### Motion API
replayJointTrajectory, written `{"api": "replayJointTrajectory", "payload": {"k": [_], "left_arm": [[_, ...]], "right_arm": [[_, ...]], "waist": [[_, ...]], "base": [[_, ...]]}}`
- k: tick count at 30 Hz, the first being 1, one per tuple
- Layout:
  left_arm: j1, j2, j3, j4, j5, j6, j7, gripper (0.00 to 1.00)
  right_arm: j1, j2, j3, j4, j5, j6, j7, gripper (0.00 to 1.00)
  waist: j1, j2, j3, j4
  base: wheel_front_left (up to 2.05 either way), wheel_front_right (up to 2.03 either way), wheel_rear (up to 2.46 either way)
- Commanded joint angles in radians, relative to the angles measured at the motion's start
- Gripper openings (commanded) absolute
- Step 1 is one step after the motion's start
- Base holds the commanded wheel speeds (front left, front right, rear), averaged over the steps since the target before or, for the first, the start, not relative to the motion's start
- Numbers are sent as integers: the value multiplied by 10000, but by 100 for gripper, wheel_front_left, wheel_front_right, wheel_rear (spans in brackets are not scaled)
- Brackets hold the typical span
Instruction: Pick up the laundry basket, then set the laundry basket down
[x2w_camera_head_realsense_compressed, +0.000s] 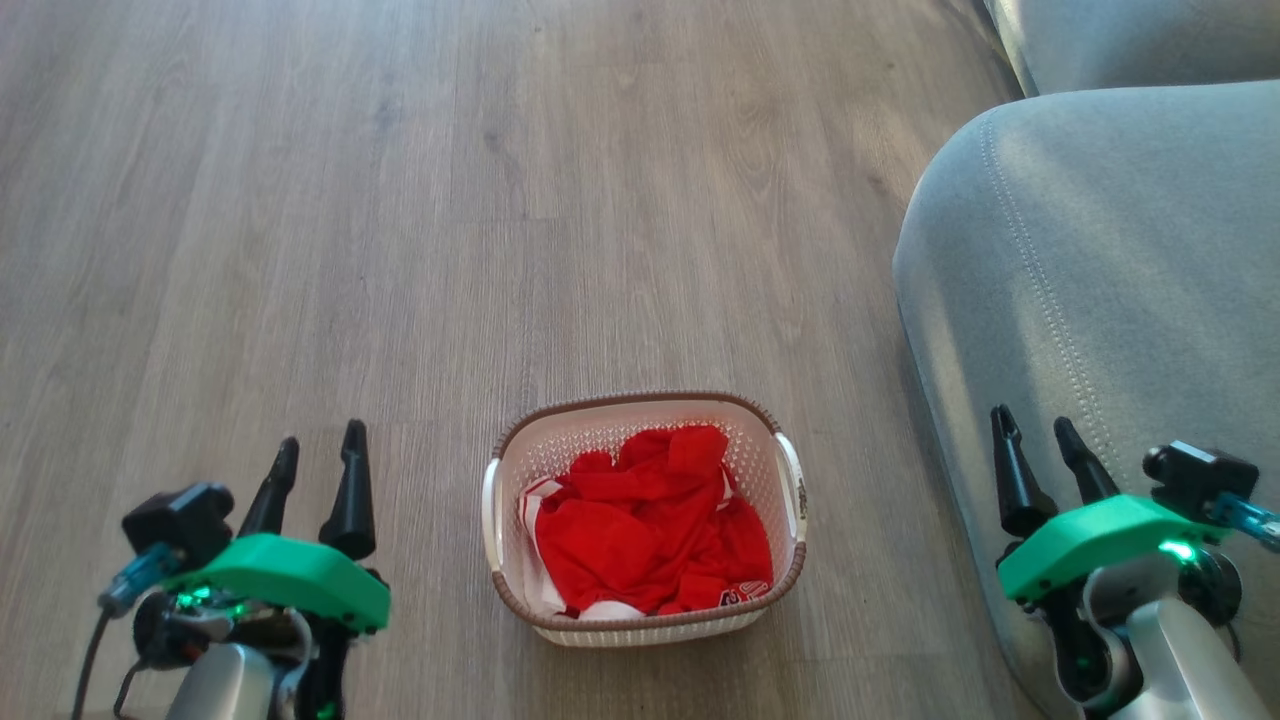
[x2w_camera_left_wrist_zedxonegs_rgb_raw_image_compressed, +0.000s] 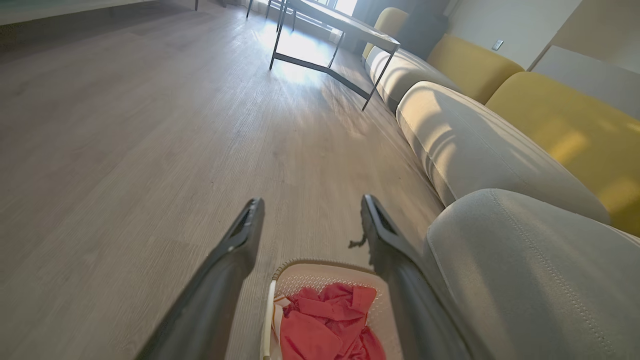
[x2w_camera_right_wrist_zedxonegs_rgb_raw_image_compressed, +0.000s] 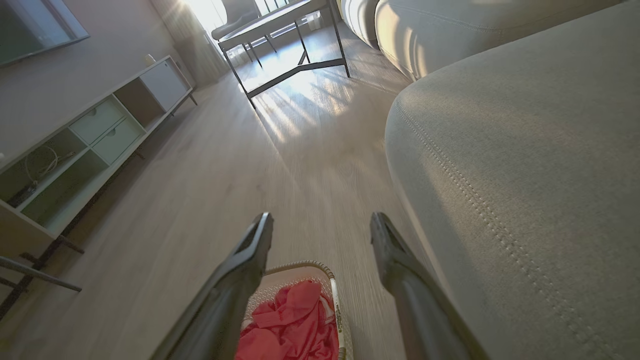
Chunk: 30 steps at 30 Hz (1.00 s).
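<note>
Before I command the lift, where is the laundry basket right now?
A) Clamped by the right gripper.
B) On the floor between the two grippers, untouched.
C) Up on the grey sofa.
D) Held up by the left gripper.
B: the laundry basket sits on the floor, with the left gripper and the right gripper open on either side, both clear of it.

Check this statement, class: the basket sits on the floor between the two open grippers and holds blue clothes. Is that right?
Not quite: the clothes are red, not blue, as the head view shows. The rest holds: the basket sits on the floor between the left gripper and right gripper, both with fingers apart.
</note>
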Motion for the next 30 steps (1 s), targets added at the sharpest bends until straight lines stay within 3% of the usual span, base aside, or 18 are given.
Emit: {"api": "replayJointTrajectory", "payload": {"k": [1, 30], "left_arm": [[-563, 229, 113, -260, 388, 39, -147, 100], [-831, 424, -568, 226, 3245, 106, -958, 100]], "right_arm": [[-616, -284, 187, -251, -357, -9, -166, 100], [-797, -462, 731, 426, -3070, -12, -985, 100]], "waist": [[0, 0, 0, 5], [-1, 0, 9, -19]], "base": [[0, 0, 0], [0, 0, 0]]}}
